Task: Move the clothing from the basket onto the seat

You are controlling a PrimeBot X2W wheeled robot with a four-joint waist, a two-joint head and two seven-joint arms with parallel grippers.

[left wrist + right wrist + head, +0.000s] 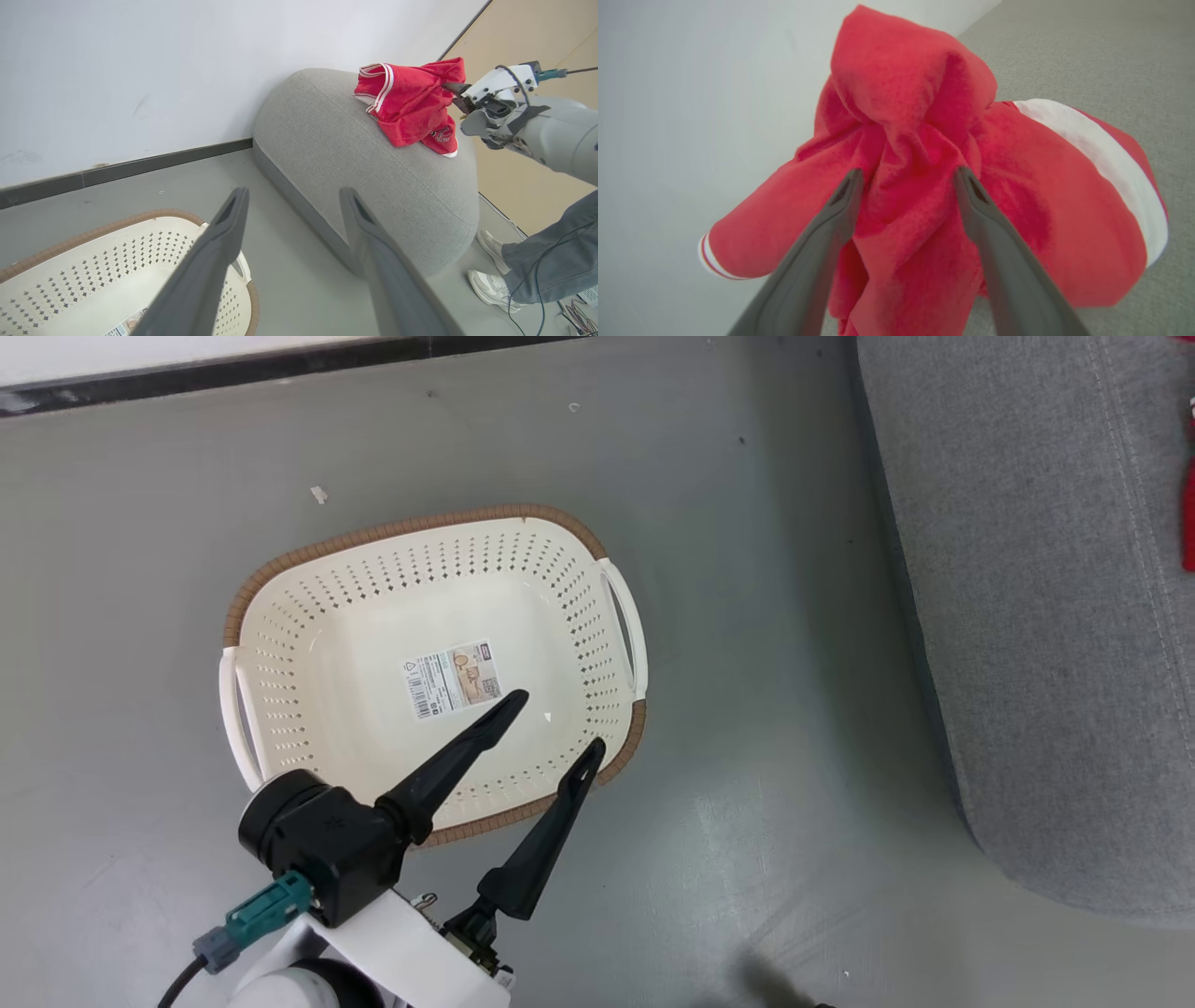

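Red clothing [411, 105] between open fingers of right gripper [909, 171], draped over top edge of seat [336, 158], left gripper [557, 720] spread open above near rim of basket [420, 534].

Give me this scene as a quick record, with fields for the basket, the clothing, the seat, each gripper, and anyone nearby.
basket: on the grey floor, no clothing inside, label sticker on its bottom
clothing: red bundle with white trim, lying on top of the seat
seat: grey cushion beside the basket, not touching it
left gripper: open, over the basket's near rim
right gripper: fingers around bunched clothing; open, not gripping
person: jeans leg and pale shoes beside the seat
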